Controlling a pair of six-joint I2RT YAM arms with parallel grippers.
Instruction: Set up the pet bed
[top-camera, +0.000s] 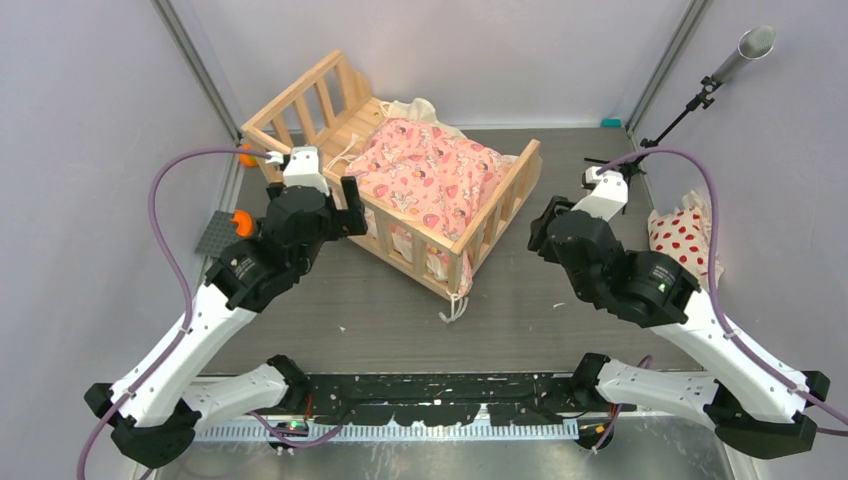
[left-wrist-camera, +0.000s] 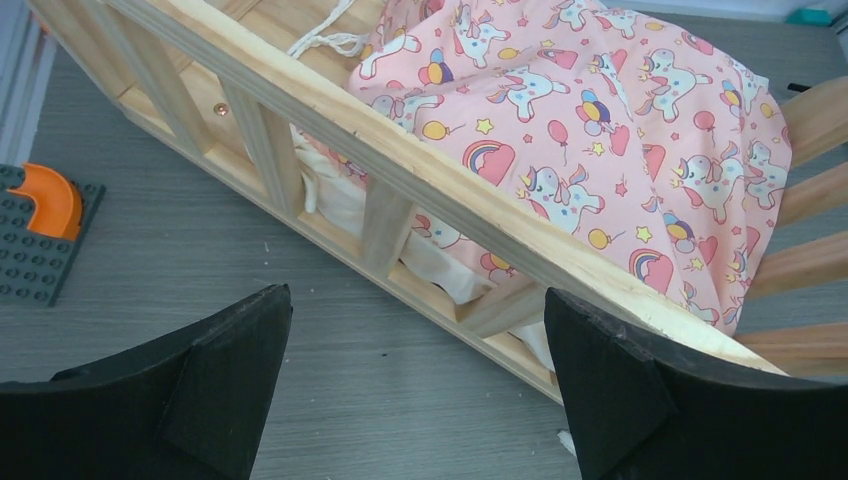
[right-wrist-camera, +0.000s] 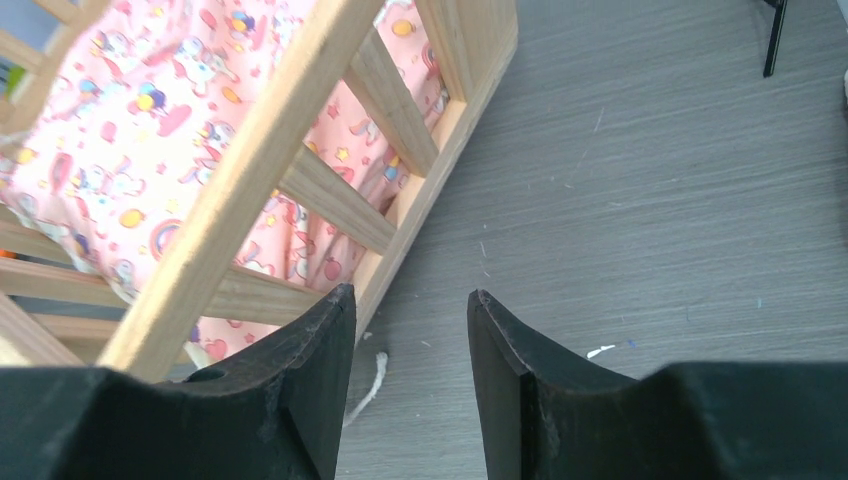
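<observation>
The left gripper (top-camera: 348, 205) stands with its jaws spread wide and nothing between them, right up against the left end of the pet bed's near rail. From the left wrist view one finger (left-wrist-camera: 610, 390) overlaps that top rail, though I can't tell whether it touches. The right gripper (top-camera: 543, 222) hovers just off the bed's right-hand end rail with its jaws partly apart, and only table and the end of a cream tie show in the gap between them.

The pet bed (top-camera: 410, 222) sits on the table (top-camera: 400, 320) toward the back, a little left of centre and turned at an angle, standing on its feet. The pink cartoon-print cushion (top-camera: 430, 175) lies inside it, rumpled and filling most of the frame, with bare plank showing at the far-left end. Some cream fabric pokes over the back edge. Through the slats the cushion's paler underside bulges out, and a cream tie (top-camera: 455, 305) dangles from the near corner onto the table.

Off to the left, beside the left arm, lies a small grey studded plate (top-camera: 218, 235) with an orange piece (top-camera: 240, 222) on it. On the right, well apart from the bed and behind the right arm, lies the white pillow with red dots (top-camera: 685, 235). A metal tube on a black stand (top-camera: 745, 50) leans in the far right corner.
</observation>
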